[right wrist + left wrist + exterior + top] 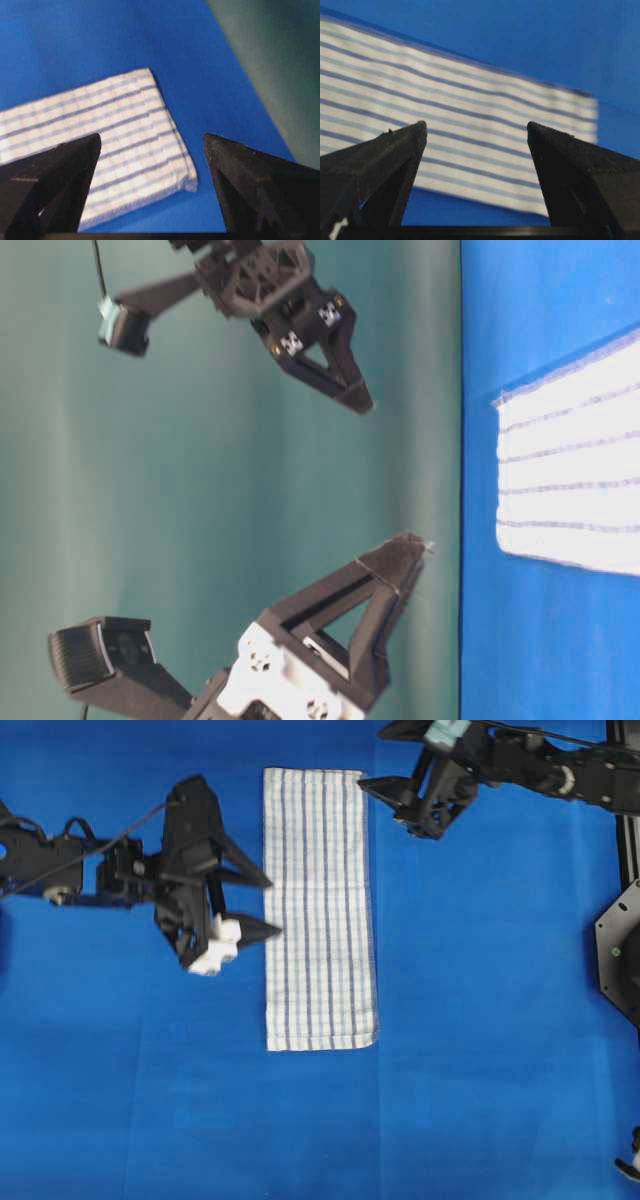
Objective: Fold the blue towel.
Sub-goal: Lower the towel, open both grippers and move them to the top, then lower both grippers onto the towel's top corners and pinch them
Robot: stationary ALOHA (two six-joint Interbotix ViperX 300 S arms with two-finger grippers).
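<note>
Two black fingers [385,165] of the left pincer [262,905] fill the bottom of its wrist view, spread wide with nothing between them. Past their tips lies the blue towel [318,910], a white cloth with thin blue stripes, folded into a long narrow strip and lying flat on the blue table cover [480,1020].

From overhead, the left pincer hangs just beside the towel's left long edge, about halfway along it, with its lower fingertip at or over that edge; whether it touches the cloth I cannot tell.

Right pincer [382,802] sits at the towel's far right corner, its tips just off the cloth. Its jaws also stand wide apart and hold nothing. In its wrist view the towel's corner [187,182] shows between the two fingers [60,175], flat on the cover.
</note>
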